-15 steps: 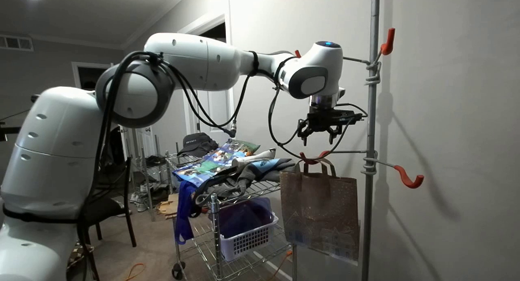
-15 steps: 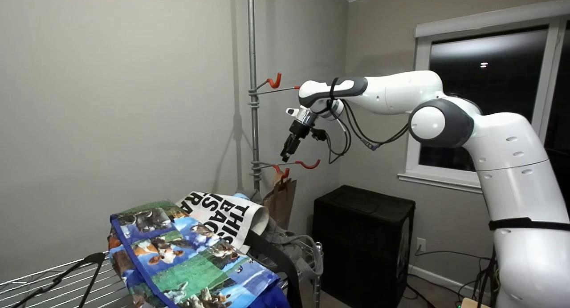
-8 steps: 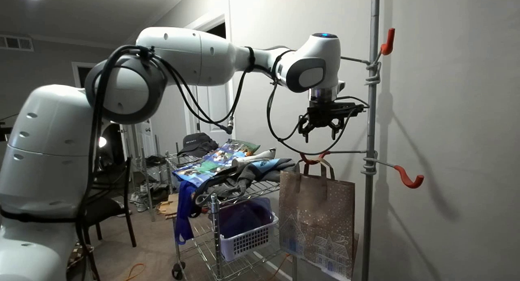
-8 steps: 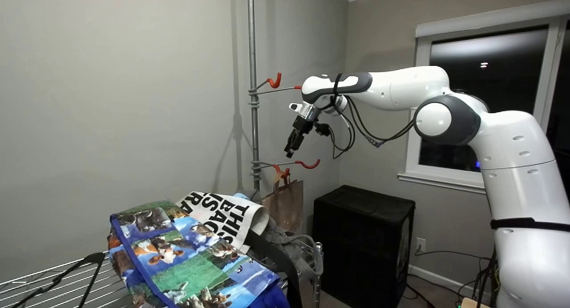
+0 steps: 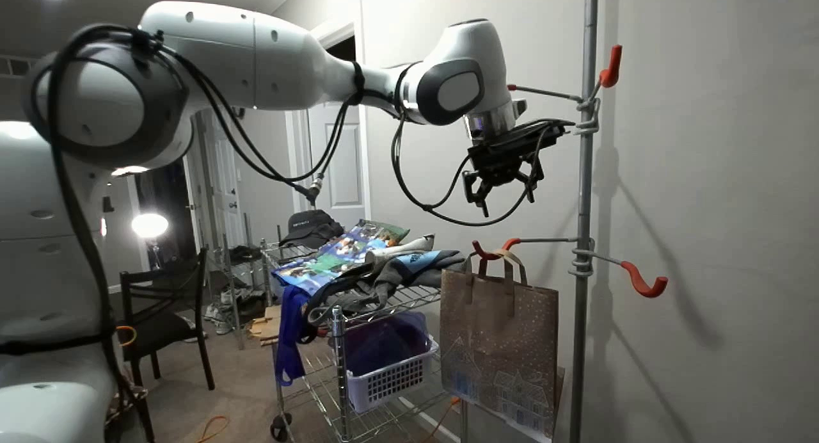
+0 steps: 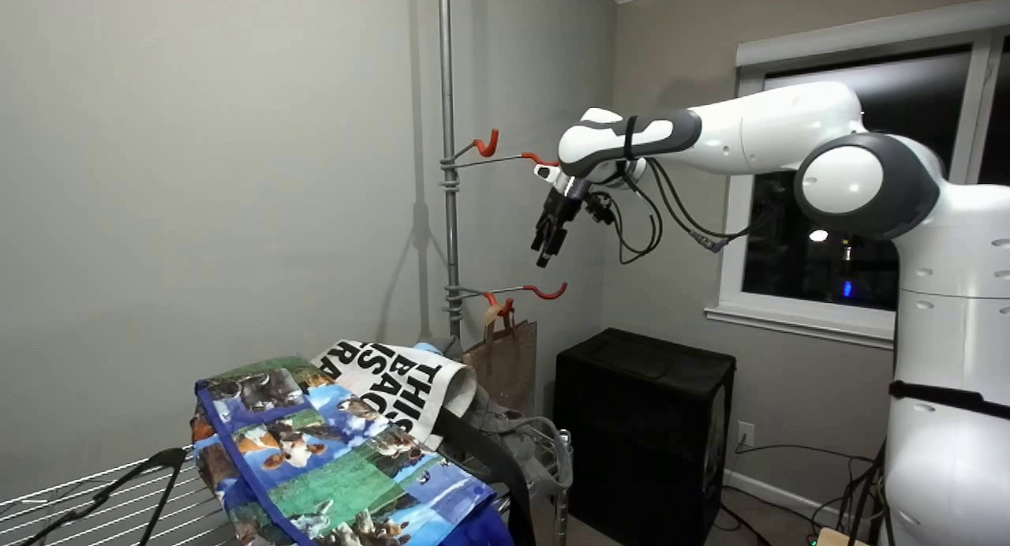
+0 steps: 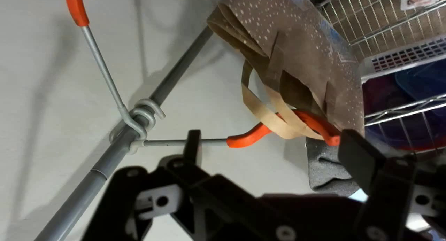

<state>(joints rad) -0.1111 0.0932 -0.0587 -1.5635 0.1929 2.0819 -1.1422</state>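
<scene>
My hand (image 5: 508,203) is standing wide open, fingers (image 7: 193,143) well apart, and I'm gripping nothing. It's pointing down at a slant, hovering above a lower red hook (image 5: 486,254) on the metal pole (image 5: 583,187); I'm touching neither hook nor brown paper bag (image 5: 499,340). In the wrist view that hook is showing between my fingers, though lying beyond them.

Bag: hanging below me, near the pole, its paper handles (image 7: 291,124) looping over the hook. Pale dots and houses are decorating its front.

Pole, further: another red hook (image 5: 643,283) is reaching out on the opposite side at about the same height; an upper red hook (image 5: 610,68) is curving upward above.

Surroundings: wire shelving (image 6: 193,506) is standing beside the bag, carrying a cow-print bag (image 6: 339,451) and a white bag with black lettering (image 6: 387,380). A white basket (image 5: 393,382) is sitting lower down on the shelving. In an exterior view, a large black box (image 6: 643,435) is showing right of the paper bag; elsewhere a lamp (image 5: 150,225) is glowing behind a chair (image 5: 163,331).
</scene>
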